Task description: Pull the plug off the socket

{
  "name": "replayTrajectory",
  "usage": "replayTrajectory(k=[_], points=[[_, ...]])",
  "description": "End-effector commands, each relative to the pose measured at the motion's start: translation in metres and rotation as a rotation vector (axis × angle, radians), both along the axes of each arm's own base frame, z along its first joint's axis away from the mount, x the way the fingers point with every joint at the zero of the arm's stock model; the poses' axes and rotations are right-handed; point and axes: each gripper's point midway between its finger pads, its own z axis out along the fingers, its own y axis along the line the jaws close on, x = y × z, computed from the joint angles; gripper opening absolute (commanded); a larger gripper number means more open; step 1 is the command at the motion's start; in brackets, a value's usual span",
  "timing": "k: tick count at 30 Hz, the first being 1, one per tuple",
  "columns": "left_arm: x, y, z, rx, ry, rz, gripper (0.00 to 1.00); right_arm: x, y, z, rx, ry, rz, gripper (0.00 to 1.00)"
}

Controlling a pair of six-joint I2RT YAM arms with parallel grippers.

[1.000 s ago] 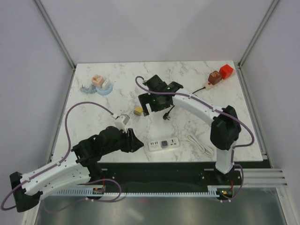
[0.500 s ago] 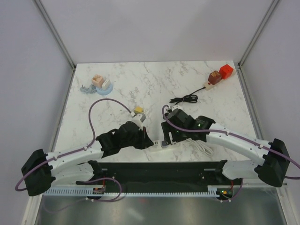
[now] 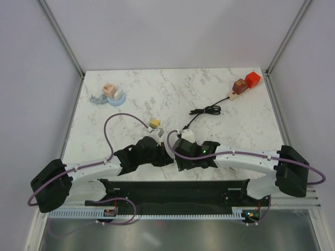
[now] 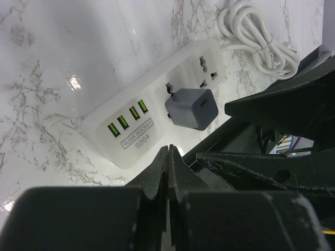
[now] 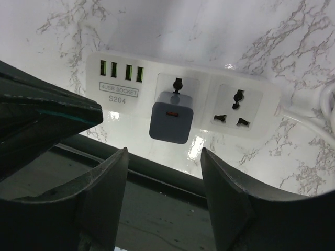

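Note:
A white power strip lies near the table's front edge, with a grey cube plug seated in its left socket. Both also show in the left wrist view, the strip and the plug. My right gripper is open, its fingers hovering just in front of the plug, one on each side, not touching it. My left gripper is shut and empty, its tip by the strip's USB end. In the top view both grippers, left and right, meet over the strip and hide it.
The strip's coiled white cord lies to its right. A black cable, a yellow cube, red and brown blocks and a blue dish with small items lie farther back. The black front rail runs close under the fingers.
The right arm has swung from the table's middle back to the strip at the front edge. The left gripper has moved right to the strip. Both now meet over it.

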Motion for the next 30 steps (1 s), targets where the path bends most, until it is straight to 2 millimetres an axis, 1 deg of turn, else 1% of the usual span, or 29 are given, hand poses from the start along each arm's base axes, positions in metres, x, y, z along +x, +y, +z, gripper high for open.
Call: replayTrajectory(k=[1,3,7,10,11,13,14,16,23,26,27,29,30], points=[[0.004,-0.005,0.003,-0.068,0.012,0.024,0.02,0.016,0.017,0.012,0.037,-0.065,-0.06,0.65],[0.002,-0.004,-0.001,-0.066,0.02,0.02,0.02,0.018,0.016,0.009,0.02,-0.072,-0.057,0.63],[0.0,-0.004,-0.007,-0.071,0.038,0.017,0.02,0.024,0.013,0.007,-0.009,-0.099,-0.068,0.57],[-0.002,-0.007,-0.008,-0.09,0.042,0.002,0.02,0.027,0.015,0.006,-0.02,-0.108,-0.066,0.55],[-0.003,-0.007,-0.012,-0.081,0.053,-0.002,0.02,0.028,0.016,0.004,-0.031,-0.106,-0.065,0.54],[-0.003,-0.01,-0.013,-0.085,0.056,-0.009,0.02,0.03,0.019,0.004,-0.034,-0.111,-0.06,0.52],[-0.004,-0.01,-0.017,-0.078,0.067,-0.012,0.02,0.03,0.021,0.002,-0.042,-0.108,-0.055,0.52],[-0.003,-0.012,-0.018,-0.081,0.07,-0.012,0.02,0.033,0.022,0.0,-0.055,-0.114,-0.058,0.5],[-0.003,-0.009,-0.034,-0.053,0.109,0.021,0.02,0.031,0.019,-0.01,-0.069,-0.101,-0.063,0.46],[-0.004,-0.006,-0.044,-0.032,0.134,0.036,0.02,0.032,0.018,-0.013,-0.082,-0.103,-0.066,0.43],[-0.004,-0.005,-0.046,-0.03,0.143,0.045,0.02,0.033,0.018,-0.013,-0.08,-0.106,-0.067,0.35],[-0.005,-0.003,-0.052,-0.015,0.159,0.061,0.02,0.033,0.018,-0.013,-0.081,-0.108,-0.068,0.28],[-0.005,-0.002,-0.054,-0.012,0.167,0.07,0.02,0.033,0.018,-0.013,-0.082,-0.108,-0.068,0.19]])
